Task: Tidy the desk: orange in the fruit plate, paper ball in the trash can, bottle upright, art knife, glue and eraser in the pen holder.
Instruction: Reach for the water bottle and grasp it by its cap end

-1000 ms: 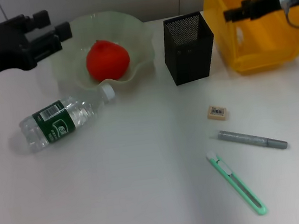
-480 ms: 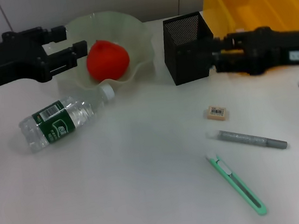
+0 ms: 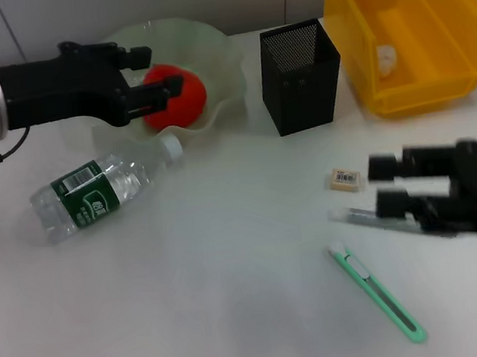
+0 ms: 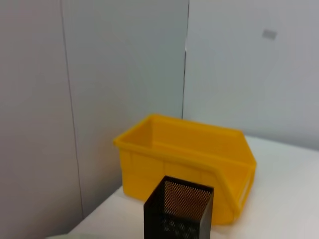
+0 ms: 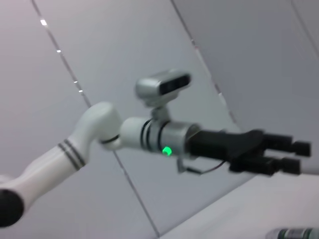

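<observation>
Since a moment ago the right gripper has swung over from the yellow trash can, fingers spread and empty, to the glue right of the black pen holder, while the left gripper, fingers parted, now reaches over the fruit plate holding the orange, left of the holder.

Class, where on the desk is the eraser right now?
In the head view the eraser lies right of centre, below the black pen holder, just above the grey glue stick.
</observation>
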Robot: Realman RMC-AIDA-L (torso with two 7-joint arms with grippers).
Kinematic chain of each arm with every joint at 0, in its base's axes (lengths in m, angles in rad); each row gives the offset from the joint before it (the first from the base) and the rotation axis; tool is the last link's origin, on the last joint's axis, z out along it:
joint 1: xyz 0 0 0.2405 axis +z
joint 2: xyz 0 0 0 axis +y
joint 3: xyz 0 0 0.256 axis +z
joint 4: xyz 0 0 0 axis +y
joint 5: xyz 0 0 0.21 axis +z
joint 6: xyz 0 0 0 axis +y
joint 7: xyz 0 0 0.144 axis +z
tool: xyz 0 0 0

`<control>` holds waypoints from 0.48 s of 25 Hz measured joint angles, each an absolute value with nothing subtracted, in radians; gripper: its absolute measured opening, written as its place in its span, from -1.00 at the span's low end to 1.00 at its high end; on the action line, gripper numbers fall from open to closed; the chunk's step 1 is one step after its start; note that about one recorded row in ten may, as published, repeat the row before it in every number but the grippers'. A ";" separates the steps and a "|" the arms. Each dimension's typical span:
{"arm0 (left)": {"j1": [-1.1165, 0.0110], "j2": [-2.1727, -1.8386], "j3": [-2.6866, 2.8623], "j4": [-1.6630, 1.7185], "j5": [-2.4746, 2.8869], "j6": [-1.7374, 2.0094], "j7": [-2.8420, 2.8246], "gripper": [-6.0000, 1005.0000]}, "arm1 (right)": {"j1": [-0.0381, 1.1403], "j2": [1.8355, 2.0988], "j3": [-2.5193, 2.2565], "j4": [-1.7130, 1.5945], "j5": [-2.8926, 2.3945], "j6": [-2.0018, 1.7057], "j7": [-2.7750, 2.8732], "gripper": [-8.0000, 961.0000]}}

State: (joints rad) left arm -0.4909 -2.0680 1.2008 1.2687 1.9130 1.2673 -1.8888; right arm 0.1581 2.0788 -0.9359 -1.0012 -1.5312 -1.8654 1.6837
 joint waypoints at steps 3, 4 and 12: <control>-0.525 -2.067 1.219 1.280 1.970 1.264 -1.933 0.14 | 0.119 2.081 -0.937 -0.973 -1.557 -1.898 1.650 0.14; -0.538 -2.067 1.227 1.284 1.994 1.264 -1.948 0.14 | 0.110 2.081 -0.937 -0.959 -1.568 -1.900 1.642 0.14; -0.633 -2.069 1.352 1.315 2.221 1.223 -2.108 0.15 | 0.081 2.077 -0.925 -0.830 -1.655 -1.938 1.552 0.13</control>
State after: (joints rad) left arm -0.6333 -2.0688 1.3517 1.3150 2.2208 1.2230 -2.1077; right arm 0.0814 2.0769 -0.9250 -0.8301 -1.6553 -1.9382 1.5521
